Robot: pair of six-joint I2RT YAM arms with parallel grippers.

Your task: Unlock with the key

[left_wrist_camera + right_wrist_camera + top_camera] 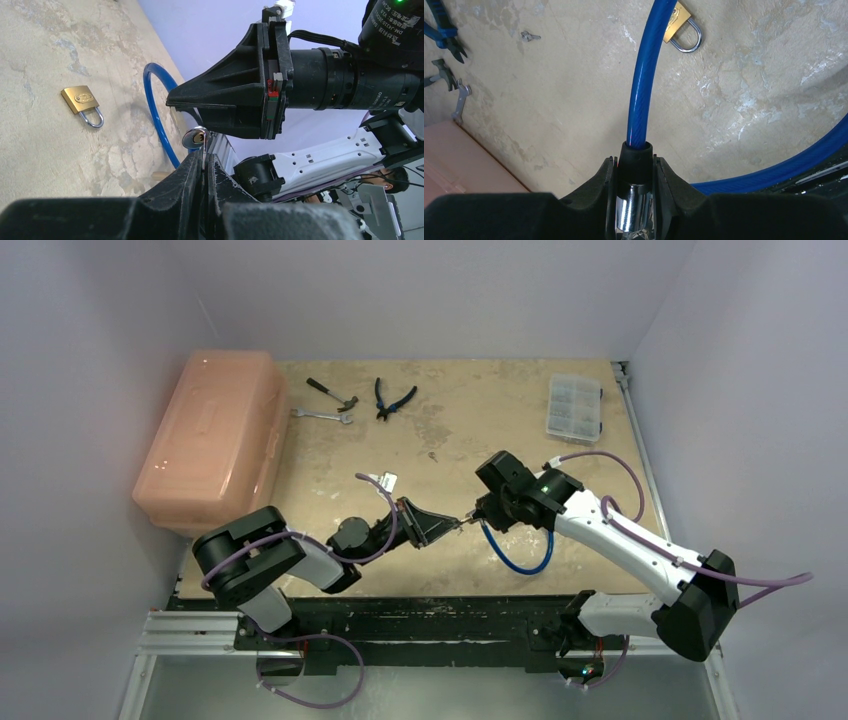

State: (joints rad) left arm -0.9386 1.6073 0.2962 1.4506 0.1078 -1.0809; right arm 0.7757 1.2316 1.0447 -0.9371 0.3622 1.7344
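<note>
Left fingers (192,172) pinch the key (202,141); right fingers (599,182) clamp the blue cable lock (636,157).

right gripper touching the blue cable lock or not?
Touching. Right wrist view: the right gripper has both fingers flush against the cable lock collar, no gap.

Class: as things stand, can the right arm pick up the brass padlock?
Probably not: the right pincer is shut on the blue cable lock. The brass padlock lies uncovered nearby.
</note>
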